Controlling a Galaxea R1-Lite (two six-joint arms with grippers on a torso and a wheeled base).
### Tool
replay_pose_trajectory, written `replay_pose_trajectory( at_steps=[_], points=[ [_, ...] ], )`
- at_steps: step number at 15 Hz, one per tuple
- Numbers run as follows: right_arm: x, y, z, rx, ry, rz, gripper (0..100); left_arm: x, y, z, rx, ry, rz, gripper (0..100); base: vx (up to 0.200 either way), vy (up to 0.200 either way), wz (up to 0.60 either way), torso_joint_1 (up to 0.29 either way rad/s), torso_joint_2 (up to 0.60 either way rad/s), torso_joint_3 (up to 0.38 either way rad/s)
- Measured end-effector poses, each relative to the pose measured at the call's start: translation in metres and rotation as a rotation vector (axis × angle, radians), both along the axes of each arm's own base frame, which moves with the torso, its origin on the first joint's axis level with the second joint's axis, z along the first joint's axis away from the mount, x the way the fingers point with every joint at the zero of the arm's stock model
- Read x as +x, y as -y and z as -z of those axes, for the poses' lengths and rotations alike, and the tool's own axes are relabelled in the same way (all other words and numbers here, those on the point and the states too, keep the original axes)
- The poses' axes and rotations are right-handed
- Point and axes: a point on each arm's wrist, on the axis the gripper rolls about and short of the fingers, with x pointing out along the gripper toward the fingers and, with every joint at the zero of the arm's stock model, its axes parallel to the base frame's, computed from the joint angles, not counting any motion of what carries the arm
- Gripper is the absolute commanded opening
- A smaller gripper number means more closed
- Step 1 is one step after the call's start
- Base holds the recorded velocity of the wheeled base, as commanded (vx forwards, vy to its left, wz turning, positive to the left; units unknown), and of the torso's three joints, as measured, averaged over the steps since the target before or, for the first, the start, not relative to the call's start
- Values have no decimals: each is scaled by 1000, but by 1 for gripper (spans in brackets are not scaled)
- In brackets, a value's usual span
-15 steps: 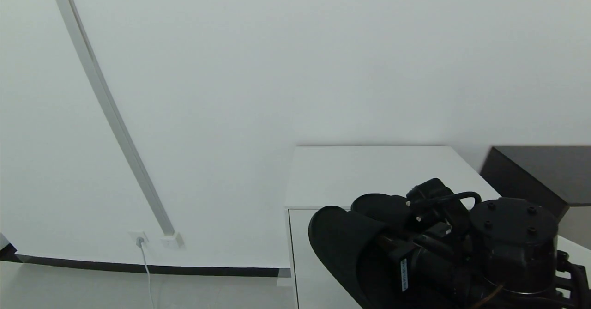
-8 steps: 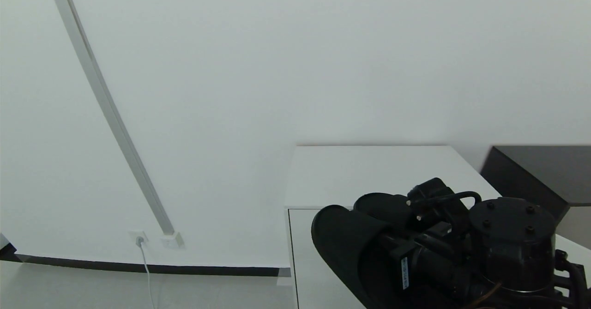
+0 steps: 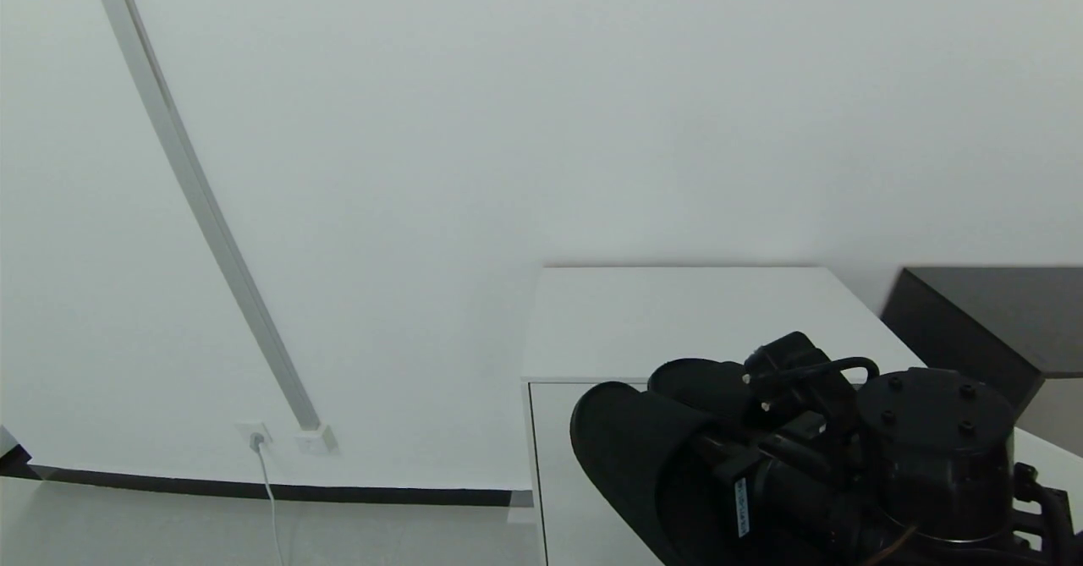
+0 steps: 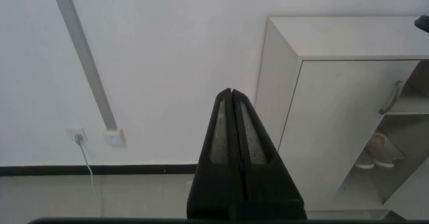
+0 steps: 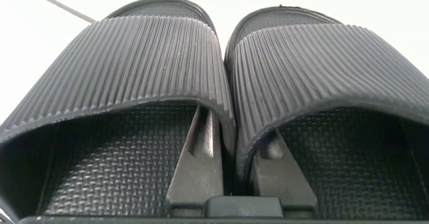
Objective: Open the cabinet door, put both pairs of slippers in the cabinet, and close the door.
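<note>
Black pair in hand at cabinet front, shelving not yet done.

Right gripper, fingers one under each strap, is clamped on the touching inner walls of the black slippers, lower right of the head frame, just before the white cabinet. Left gripper has its fingers pressed together on nothing. A light pair already sits on an inner shelf past the handle. Judgement: feed the pair in toes first and level, round the handle edge, above the shelf lip, and release only once the soles rest. Best swing room lies left of frame, toward the wall strip. The dark block at the right edge crowds that side.
</note>
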Motion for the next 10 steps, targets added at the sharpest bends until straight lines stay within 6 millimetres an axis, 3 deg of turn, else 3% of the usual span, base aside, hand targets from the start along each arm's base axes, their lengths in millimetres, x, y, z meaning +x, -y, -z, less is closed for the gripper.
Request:
replay_pose_trajectory(
  at_steps=[10],
  points=[
    [0, 0, 2, -7, -6, -1, 0, 0, 0, 0, 0, 0, 0, 0, 0, -200, 0, 3, 2, 3]
  ],
)
